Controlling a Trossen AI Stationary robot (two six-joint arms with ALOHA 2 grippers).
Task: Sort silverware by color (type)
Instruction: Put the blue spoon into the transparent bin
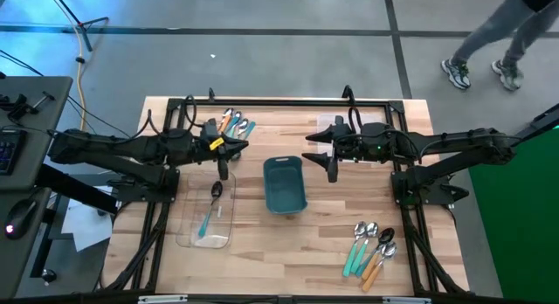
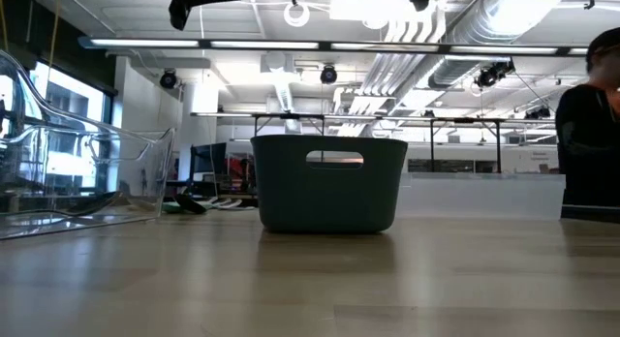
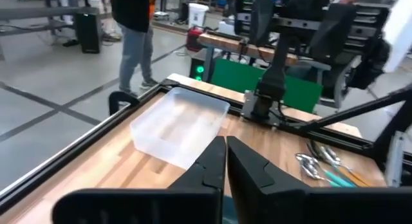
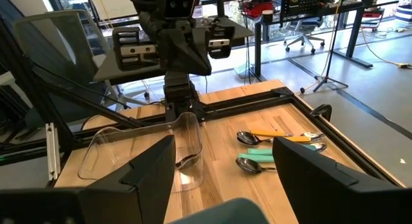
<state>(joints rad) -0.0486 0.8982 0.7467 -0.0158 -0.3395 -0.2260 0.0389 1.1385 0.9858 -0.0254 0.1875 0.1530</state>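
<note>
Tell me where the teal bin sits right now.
In the high view the teal bin stands at the table's middle, between the two arms, right of the clear tray holding one teal-handled spoon.

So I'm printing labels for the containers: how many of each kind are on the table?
Teal bin: 1
Clear plastic trays: 2, one left of the bin and one to its right
Total: 3 containers
</note>
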